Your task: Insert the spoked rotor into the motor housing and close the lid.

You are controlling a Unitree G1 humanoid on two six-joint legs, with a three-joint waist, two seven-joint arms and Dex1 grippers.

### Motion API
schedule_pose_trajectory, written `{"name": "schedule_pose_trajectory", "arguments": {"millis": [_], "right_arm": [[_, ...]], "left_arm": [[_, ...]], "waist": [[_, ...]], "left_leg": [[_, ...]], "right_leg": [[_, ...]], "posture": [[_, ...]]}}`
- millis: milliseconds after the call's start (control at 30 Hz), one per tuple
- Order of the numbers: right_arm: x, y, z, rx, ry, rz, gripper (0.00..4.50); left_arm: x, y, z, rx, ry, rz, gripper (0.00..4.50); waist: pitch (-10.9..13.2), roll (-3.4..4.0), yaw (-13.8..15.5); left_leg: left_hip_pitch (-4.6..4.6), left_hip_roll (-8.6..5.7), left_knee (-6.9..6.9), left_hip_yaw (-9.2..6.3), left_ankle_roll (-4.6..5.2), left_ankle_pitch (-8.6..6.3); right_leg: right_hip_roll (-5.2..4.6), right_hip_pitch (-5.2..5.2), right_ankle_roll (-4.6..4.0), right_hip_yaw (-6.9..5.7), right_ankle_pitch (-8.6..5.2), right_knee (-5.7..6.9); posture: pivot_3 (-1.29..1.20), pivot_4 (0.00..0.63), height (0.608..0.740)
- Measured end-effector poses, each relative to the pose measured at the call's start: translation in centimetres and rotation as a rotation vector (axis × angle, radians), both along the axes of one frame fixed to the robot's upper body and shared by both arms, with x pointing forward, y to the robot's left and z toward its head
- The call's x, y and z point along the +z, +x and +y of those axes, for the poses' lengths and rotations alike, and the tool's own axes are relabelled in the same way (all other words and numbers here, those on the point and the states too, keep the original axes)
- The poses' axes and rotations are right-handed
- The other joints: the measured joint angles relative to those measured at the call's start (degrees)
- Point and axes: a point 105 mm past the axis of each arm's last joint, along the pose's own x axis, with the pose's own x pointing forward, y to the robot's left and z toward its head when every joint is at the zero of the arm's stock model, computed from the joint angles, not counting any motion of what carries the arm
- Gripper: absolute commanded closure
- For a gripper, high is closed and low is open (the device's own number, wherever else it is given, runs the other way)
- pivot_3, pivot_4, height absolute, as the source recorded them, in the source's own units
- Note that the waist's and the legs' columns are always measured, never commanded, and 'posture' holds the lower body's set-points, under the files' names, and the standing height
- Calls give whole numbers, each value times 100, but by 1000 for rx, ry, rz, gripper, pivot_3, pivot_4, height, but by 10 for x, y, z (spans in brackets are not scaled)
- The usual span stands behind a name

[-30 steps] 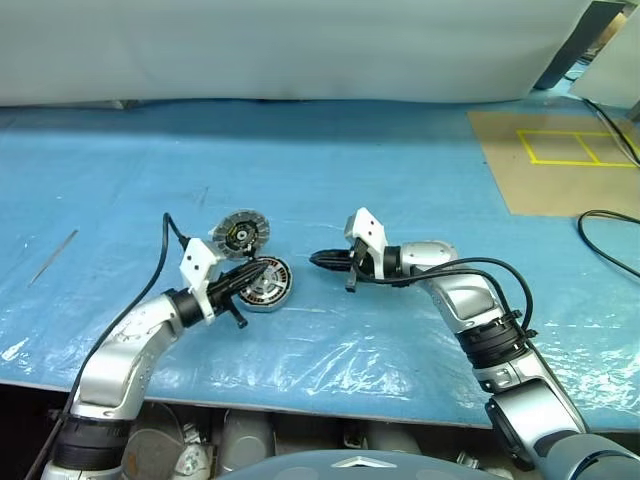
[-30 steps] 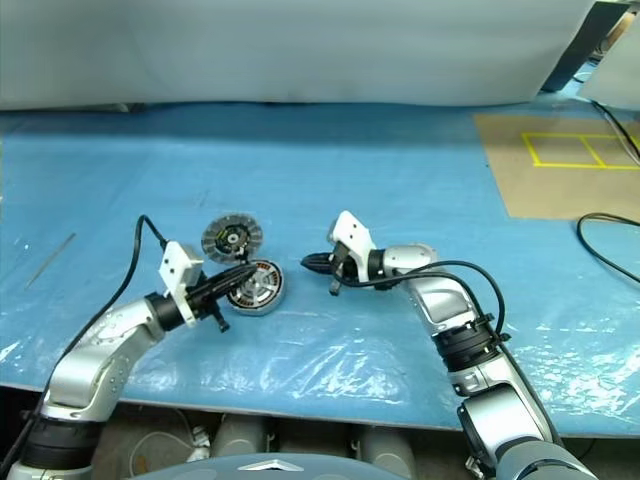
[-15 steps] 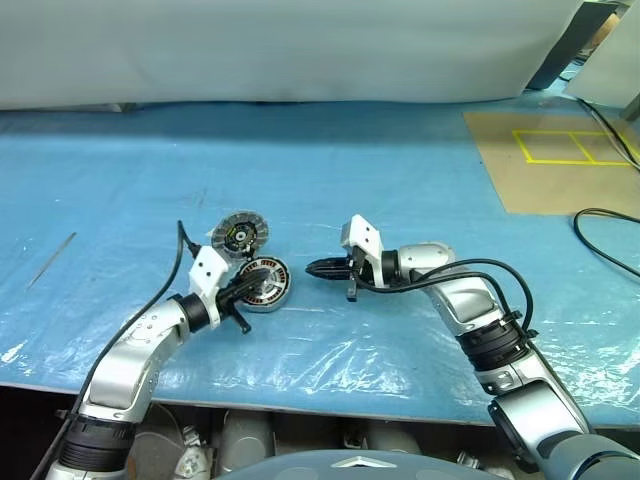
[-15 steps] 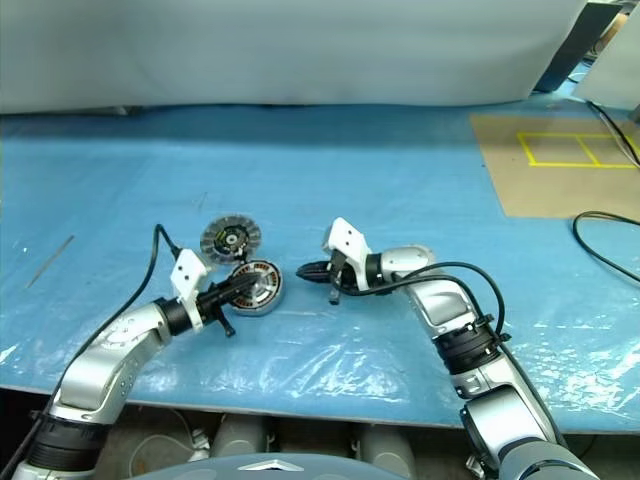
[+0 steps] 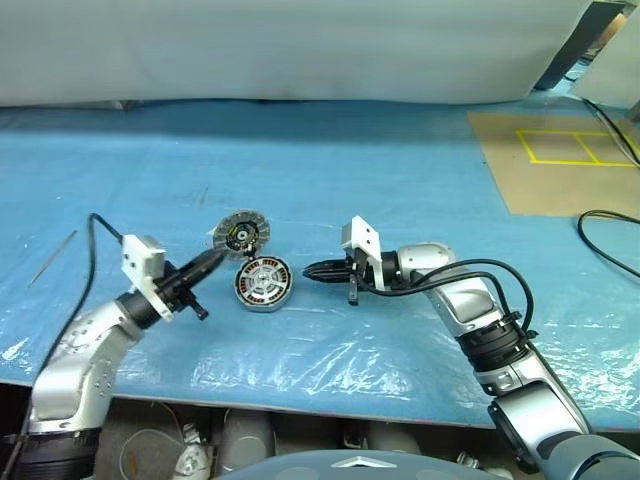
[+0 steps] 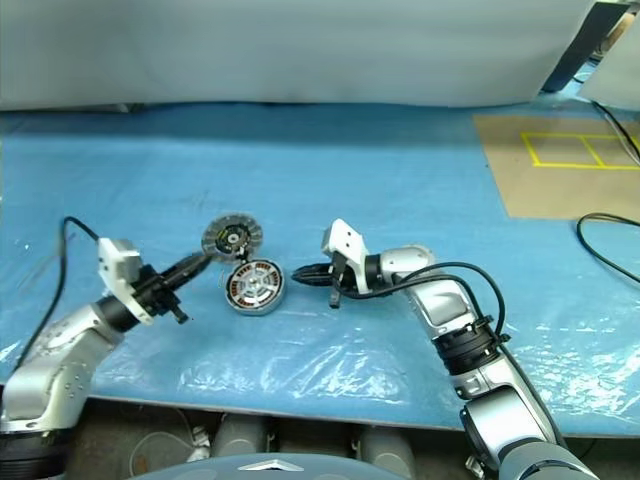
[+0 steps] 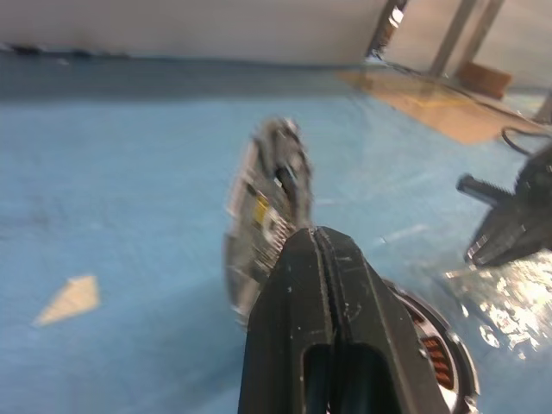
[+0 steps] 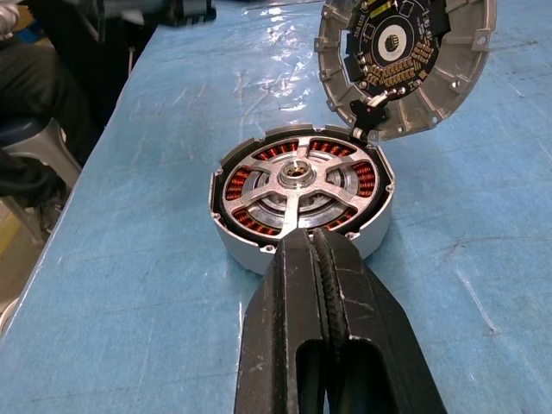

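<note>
Silver-spoked rotor sits seated in the housing; lid stands open, left gripper and right gripper both closed empty.

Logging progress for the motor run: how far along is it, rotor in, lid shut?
Done: the rotor sits inside the housing, spokes over the copper windings. In hand: nothing held; both grippers are shut. The left gripper has its tip by the lid, the right gripper beside the housing. Left: the lid stands open on its hinge and must be closed.
</note>
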Motion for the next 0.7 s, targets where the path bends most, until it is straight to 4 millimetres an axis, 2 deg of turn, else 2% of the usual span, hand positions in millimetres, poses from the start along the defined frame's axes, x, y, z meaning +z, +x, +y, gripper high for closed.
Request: {"name": "schedule_pose_trajectory", "arguments": {"millis": [67,133,267,400,467,600,700], "right_arm": [[0,0,0,1,0,-1,4500],[0,0,1,3,1,-2,4500],[-2,-2,1,7,-4,8,4500],[-3,-5,-1,14,-15,18,4500],[-3,-5,-1,14,-17,21,4500],[-2,-6,-1,17,-19,20,4500],[-2,-7,-1,15,-21,27,4500]], "left_arm": [[14,8,8,33,-3,-48,4467],[19,19,14,72,18,-69,4467],[8,42,17,110,73,-41,4467],[-10,60,6,68,112,10,4467],[-12,72,-3,32,111,17,4467],[6,84,-22,-100,88,-31,4467],[22,82,-39,-241,55,-73,4467]], "waist": [[0,0,3],[0,0,-5],[0,-1,-7],[0,-1,-2],[1,-4,3],[2,-5,11],[2,-5,2]], "left_leg": [[6,-3,0,0,2,1],[6,-3,0,-1,2,2],[0,-1,-2,-2,2,2],[-6,-1,-3,-5,2,2],[-9,-1,-2,-8,2,2],[-11,-5,0,-9,2,2],[-11,-5,-2,-9,1,2]], "right_leg": [[-3,6,1,0,0,0],[-2,6,2,1,1,0],[0,0,24,1,14,-1],[1,-5,26,0,16,0],[2,-5,27,-2,16,1],[-2,-4,27,-2,16,1],[-2,-5,27,-3,17,2]], "posture": [[0,150,740],[0,150,740],[0,150,740],[0,150,740],[0,150,740],[0,150,740],[0,150,740]]}}
